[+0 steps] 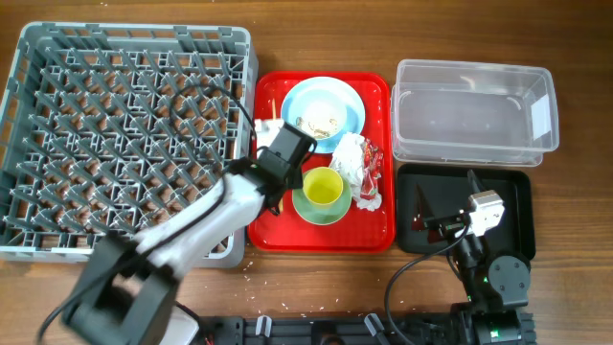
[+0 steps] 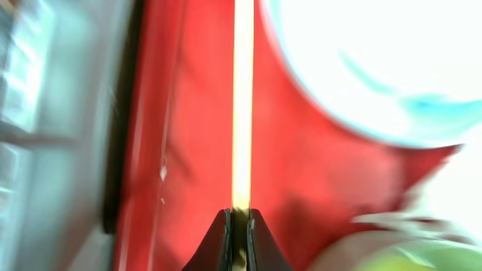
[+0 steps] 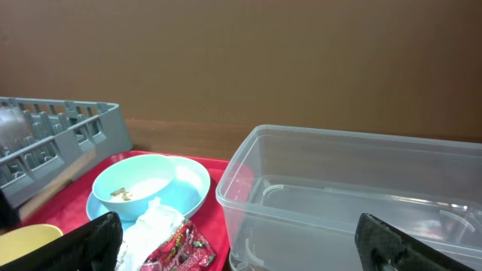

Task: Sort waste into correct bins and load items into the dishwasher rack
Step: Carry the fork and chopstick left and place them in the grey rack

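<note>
One thin wooden chopstick (image 2: 242,98), light, stiff and slippery, is pinched near its middle by the clenched left gripper (image 2: 239,217).

On the brown wood-grain counter (image 1: 316,29) show a grey pegged plastic crate (image 1: 124,134), flat red tray (image 1: 369,232), pale blue round plate (image 1: 351,103), yellow-green cup (image 1: 324,189), green saucer (image 1: 326,217), red-flecked white crumpled napkin (image 1: 351,158), pale yellow wooden chopstick (image 2: 242,98), clear plastic tub (image 1: 476,115) and shallow black tray (image 1: 512,196).

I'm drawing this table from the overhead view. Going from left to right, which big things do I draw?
grey dishwasher rack → red tray → clear tub
</note>
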`<state>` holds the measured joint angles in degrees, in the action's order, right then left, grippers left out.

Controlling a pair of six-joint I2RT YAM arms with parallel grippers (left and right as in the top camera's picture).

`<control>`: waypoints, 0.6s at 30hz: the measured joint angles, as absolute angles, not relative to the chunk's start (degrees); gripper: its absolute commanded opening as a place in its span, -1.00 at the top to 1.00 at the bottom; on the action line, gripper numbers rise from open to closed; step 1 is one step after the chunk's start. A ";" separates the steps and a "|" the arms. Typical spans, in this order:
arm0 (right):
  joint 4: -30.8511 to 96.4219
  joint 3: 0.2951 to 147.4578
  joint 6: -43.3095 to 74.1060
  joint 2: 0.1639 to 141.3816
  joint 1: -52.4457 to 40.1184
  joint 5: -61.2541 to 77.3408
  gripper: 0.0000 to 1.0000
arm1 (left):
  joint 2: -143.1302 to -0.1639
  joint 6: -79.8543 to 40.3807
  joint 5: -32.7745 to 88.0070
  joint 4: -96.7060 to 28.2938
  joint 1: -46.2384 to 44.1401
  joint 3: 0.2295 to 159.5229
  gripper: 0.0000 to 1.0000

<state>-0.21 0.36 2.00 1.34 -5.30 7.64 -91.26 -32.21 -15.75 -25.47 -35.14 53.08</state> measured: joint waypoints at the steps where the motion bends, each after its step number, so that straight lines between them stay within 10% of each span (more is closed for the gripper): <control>1: -0.21 0.36 2.00 1.34 -5.30 7.62 -0.99 | -87.83 -30.55 -17.04 -25.58 -35.16 53.60 0.92; 9: -0.19 0.36 2.00 1.32 -5.30 7.64 -0.99 | -72.88 -14.79 -38.13 -32.64 -33.52 54.30 0.92; 18: -0.19 0.36 2.00 1.34 -5.30 7.64 -0.99 | -78.87 -13.41 -32.18 -34.37 -26.35 51.70 0.92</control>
